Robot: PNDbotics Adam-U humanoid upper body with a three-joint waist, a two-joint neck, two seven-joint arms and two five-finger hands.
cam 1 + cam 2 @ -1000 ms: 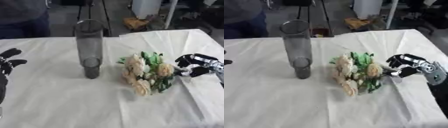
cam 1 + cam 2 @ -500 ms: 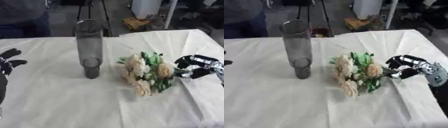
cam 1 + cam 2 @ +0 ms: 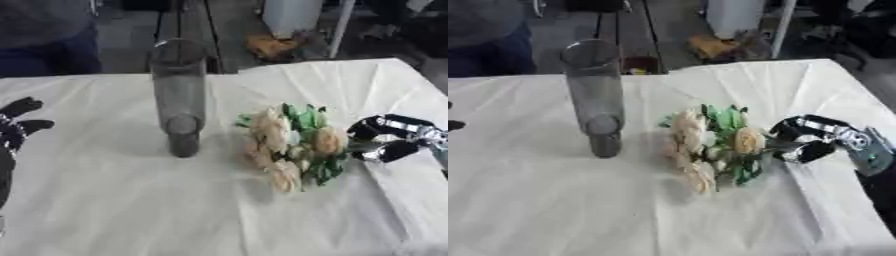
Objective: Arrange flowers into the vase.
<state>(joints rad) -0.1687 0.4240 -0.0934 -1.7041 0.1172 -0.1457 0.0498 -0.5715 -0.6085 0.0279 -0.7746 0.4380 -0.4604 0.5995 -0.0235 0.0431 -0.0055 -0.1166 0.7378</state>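
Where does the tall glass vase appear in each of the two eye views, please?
Left eye view: the glass vase stands upright left of centre, left of the flower bunch.
Right eye view: the vase sits nearer the left edge.
Shared landmark: the flower bunch lying on the white tablecloth.

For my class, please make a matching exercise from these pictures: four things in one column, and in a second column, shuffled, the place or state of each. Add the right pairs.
Column 1
1. vase
2. bouquet
3. left hand
4. right hand

Column 2
A. lying flat on the white cloth, cream blooms and green leaves
B. at the view's left edge, fingers straight, holding nothing
C. standing upright, with nothing in it
D. at the stem end of the flowers, fingers curled around it

Pairs: 1-C, 2-A, 3-B, 4-D
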